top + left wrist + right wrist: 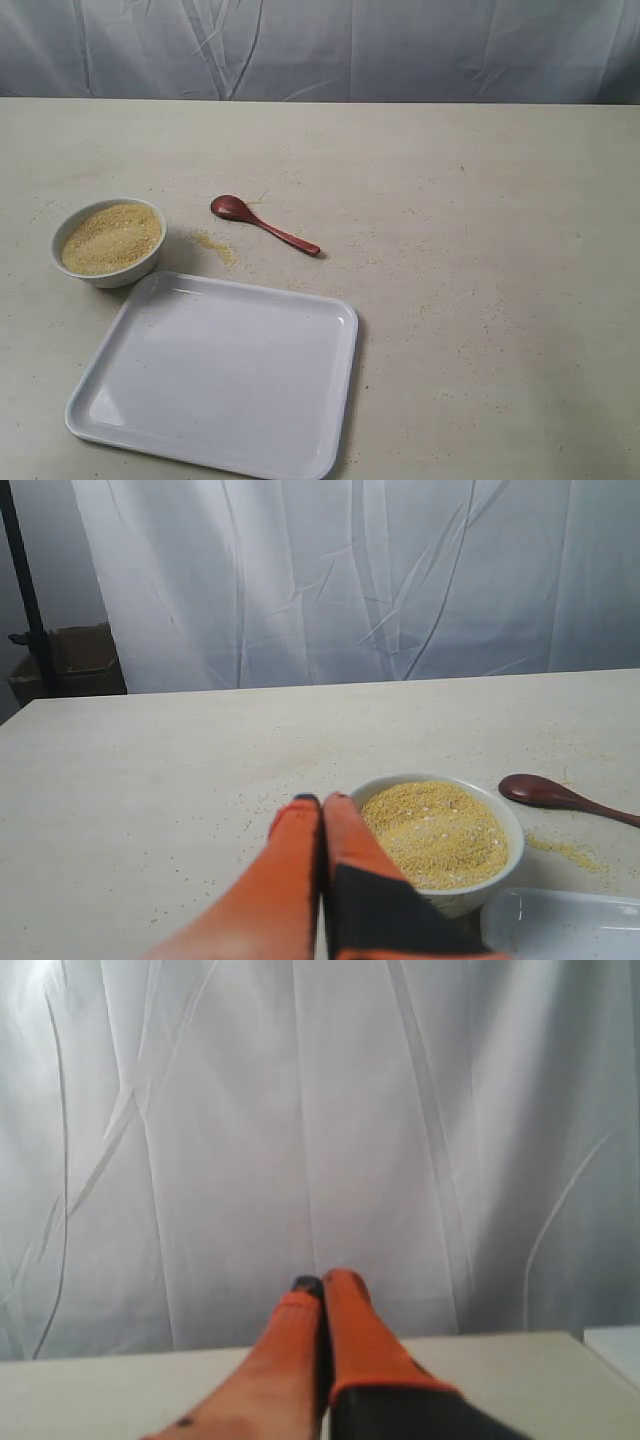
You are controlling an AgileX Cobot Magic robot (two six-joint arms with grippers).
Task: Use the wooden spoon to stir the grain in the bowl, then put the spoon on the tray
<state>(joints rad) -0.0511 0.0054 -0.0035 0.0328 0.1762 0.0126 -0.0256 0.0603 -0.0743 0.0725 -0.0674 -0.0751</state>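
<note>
- Orange claws, two, show only in my wrist views: left gripper [320, 800] and right gripper [322, 1278], both clenched, empty.
- Exterior view alone gives me the whole tray [215, 375], five o'clock from the bowl [118, 277].
- One wooden spoon [262, 224] at the bowl's three o'clock; one heap of grain [111, 238] inside.

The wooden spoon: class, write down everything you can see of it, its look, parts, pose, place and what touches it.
The wooden spoon is slim, dark reddish-brown and slightly glossy, with an oval scoop and a thin tapering handle. It lies flat on the table, scoop end towards the bowl but apart from it, beyond the tray. Spilled grain lies close by. Only the table touches it.
</note>
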